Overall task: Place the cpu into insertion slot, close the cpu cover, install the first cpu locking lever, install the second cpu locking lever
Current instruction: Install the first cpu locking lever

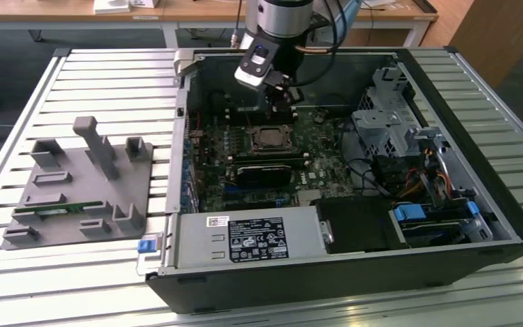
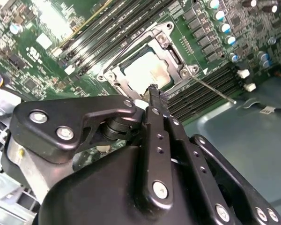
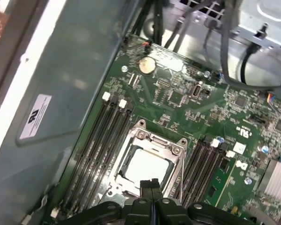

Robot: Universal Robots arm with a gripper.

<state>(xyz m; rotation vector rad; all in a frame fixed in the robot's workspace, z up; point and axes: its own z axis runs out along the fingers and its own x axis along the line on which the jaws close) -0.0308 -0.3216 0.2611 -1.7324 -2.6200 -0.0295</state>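
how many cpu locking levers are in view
2, in the second wrist view: one locking lever curves beside the cpu, the other lever juts out straight on the opposite side.

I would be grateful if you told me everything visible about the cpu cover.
The cpu cover is a thin silver metal frame with a large square window. It lies flat on the green board, and the cpu shows its pale metal top through the window. A thin wire lever sticks out past one corner. The shut claw hangs over one edge; contact cannot be told.
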